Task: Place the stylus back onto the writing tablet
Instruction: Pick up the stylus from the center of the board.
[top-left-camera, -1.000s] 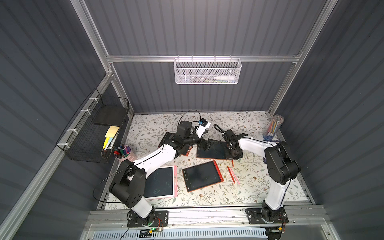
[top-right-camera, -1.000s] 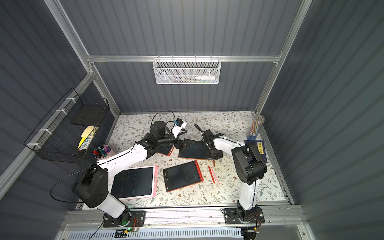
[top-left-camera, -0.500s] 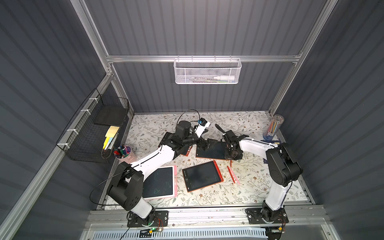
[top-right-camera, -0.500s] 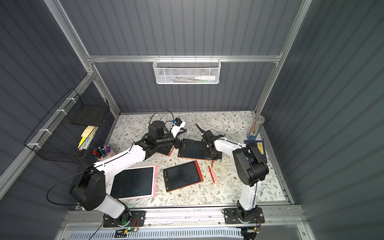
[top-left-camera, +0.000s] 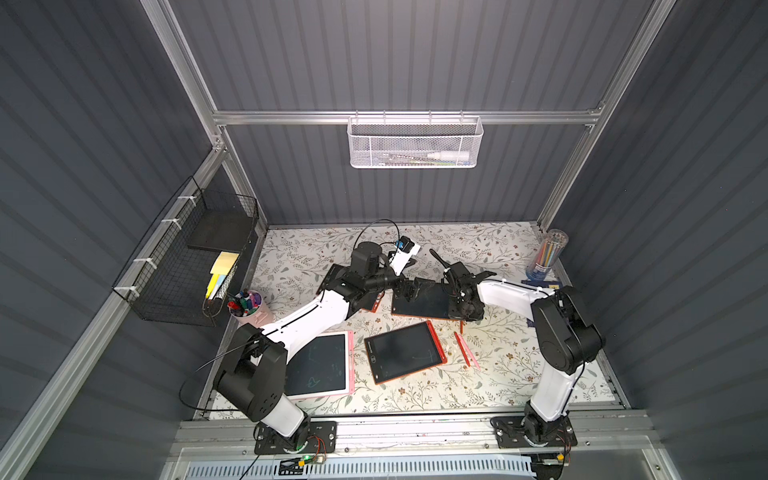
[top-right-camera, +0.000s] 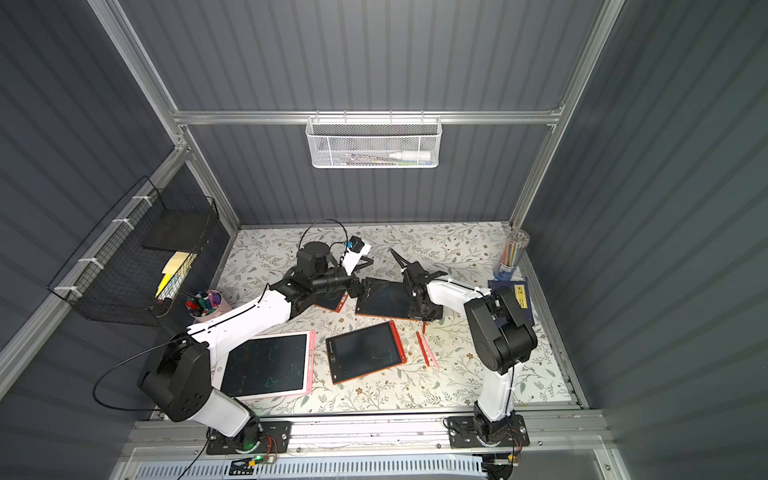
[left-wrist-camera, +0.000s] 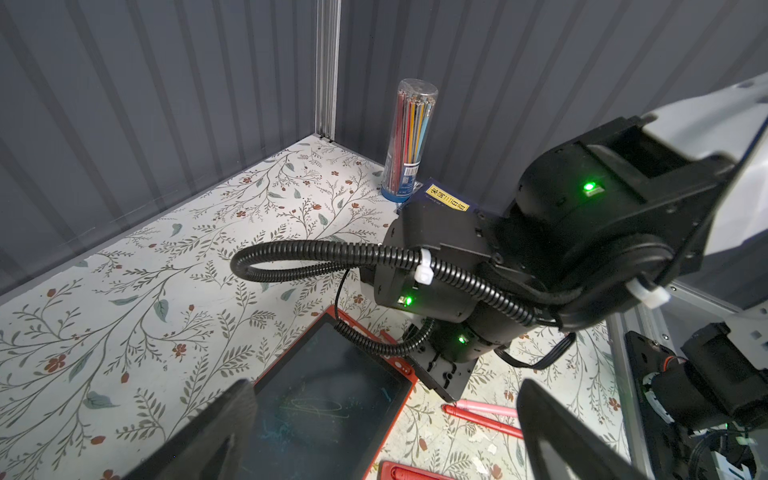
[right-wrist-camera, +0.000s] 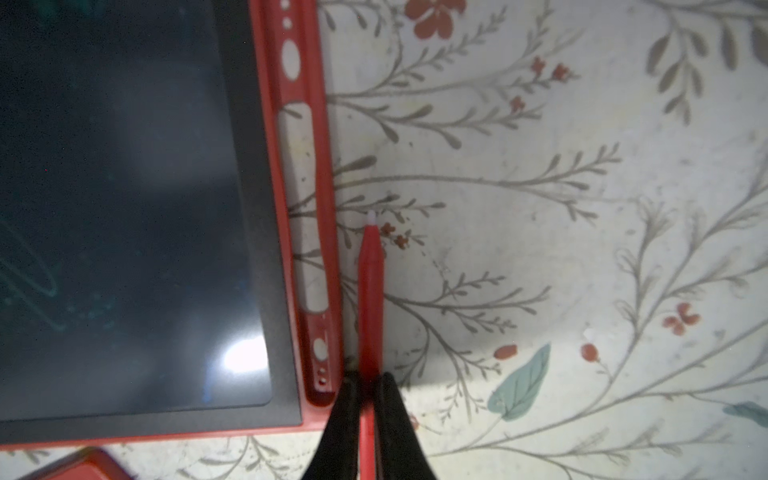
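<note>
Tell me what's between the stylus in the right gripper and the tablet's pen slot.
In the right wrist view, only the tablet's red edge rail and a thin strip of flowered table separate stylus from slot.

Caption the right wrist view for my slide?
Shut right gripper holds red stylus alongside empty slot of red tablet.

A white mesh basket (top-left-camera: 374, 149) hangs on the back rail, and a black wire basket (top-left-camera: 174, 270) on the left wall holds yellow sticky notes (top-left-camera: 222, 270). On the floral-patterned table cover (top-left-camera: 498, 237), a pink cup of coloured markers (top-left-camera: 251, 316) stands just beside that black basket, while a clear plastic tube of coloured pencils (top-left-camera: 546, 255) stands upright in the far right corner, near a dark blue book with a yellow label (top-right-camera: 521, 296).
</note>
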